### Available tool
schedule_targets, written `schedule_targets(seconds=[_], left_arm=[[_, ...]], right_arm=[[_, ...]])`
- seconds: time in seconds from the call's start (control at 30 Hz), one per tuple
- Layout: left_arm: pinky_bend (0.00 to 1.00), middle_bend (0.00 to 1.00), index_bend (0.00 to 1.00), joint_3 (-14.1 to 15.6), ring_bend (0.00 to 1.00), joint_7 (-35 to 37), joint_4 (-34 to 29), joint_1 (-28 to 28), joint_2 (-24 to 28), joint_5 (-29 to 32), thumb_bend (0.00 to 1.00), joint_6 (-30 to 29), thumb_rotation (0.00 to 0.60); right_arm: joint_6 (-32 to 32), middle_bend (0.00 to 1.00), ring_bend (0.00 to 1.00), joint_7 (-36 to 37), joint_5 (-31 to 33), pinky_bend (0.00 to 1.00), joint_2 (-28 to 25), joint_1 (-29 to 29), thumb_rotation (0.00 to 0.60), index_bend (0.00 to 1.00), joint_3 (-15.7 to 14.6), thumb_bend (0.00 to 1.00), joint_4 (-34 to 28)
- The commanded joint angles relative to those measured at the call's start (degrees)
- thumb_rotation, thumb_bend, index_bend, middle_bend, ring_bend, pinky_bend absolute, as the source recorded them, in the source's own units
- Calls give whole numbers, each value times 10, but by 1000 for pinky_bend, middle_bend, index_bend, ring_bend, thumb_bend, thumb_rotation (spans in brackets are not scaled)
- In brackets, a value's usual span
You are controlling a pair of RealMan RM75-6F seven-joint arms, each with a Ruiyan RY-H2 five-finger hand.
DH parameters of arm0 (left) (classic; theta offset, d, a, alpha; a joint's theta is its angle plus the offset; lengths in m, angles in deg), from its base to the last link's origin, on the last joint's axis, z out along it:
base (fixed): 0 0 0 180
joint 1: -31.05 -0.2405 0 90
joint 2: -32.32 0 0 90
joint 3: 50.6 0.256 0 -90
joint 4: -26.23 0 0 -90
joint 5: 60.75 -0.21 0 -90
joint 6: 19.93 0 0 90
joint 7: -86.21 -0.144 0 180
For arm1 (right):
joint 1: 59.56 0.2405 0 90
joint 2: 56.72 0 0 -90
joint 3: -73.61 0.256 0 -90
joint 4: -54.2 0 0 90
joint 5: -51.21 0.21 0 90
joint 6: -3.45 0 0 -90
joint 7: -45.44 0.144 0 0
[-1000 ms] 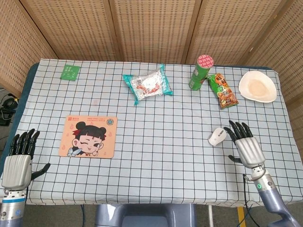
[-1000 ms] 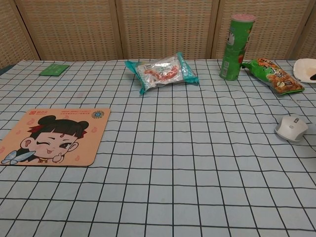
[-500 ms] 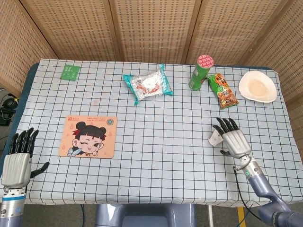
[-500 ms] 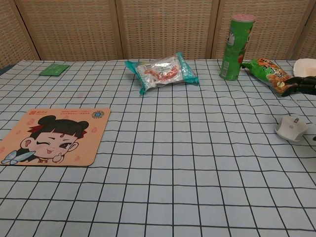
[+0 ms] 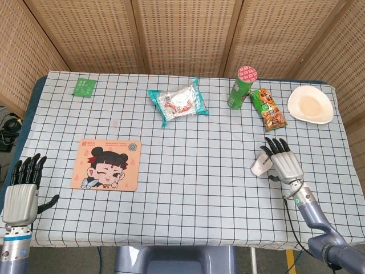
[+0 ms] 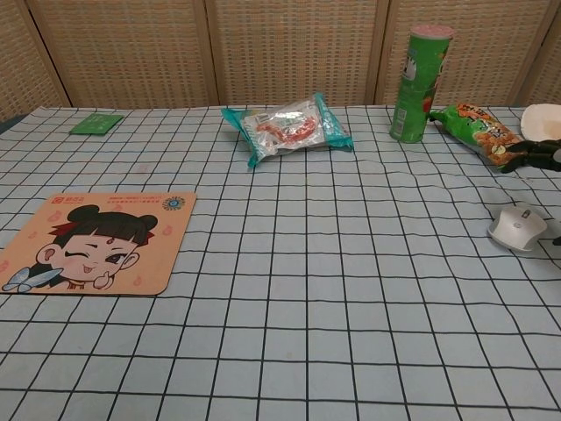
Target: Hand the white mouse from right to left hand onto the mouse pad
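Since a second ago the right hand (image 5: 282, 163) has slid from beside the small white computer mouse (image 5: 261, 165) to sit over its right side, fingers spread and reaching past it; whether they touch the shell I cannot tell. In the chest view only dark fingertips (image 6: 536, 154) show at the right edge, apart from the mouse, which rests flat on the checked blue-and-white tablecloth (image 5: 194, 188). So the grasp is not yet made. The left hand (image 5: 21, 194) waits at the near left corner, fingers straight and apart, holding nothing. Between them lies the orange cartoon-girl mouse pad (image 5: 106, 165), bare and well apart from the mouse. By my reading the task is barely begun: picking up, passing across to the left hand, and setting down on the pad all remain.
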Motion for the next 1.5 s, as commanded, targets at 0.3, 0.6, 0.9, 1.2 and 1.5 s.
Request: schedule_targets(seconds=[0.3,0.6,0.9,1.2,1.5], left_arm=[[0,0,0,0,0,-1,2,2,0,4,40,3,600],[0,0,0,-1,0,1,1,3,0,6,40,3,600],[0,0,0,1,0,-4,5,5,-4,10,40,8,600],[0,0,0,-2,0,-1,7,6,-4,17,40,9,600],[0,0,0,-3,0,2,6,6,-3,19,40,7,600]], right_arm=[[14,20,0,11,0,46,32,16,600,211,-6,227,44],[26,51,0,19,-1,58,52,32,600,266,-7,227,82],[25,75,0,37,-9,74,65,39,600,303,-15,227,107],[13,180,79,43,-20,146,90,45,600,437,-22,228,133],[-25,499,422,51,-34,487,105,45,600,725,-25,230,159]])
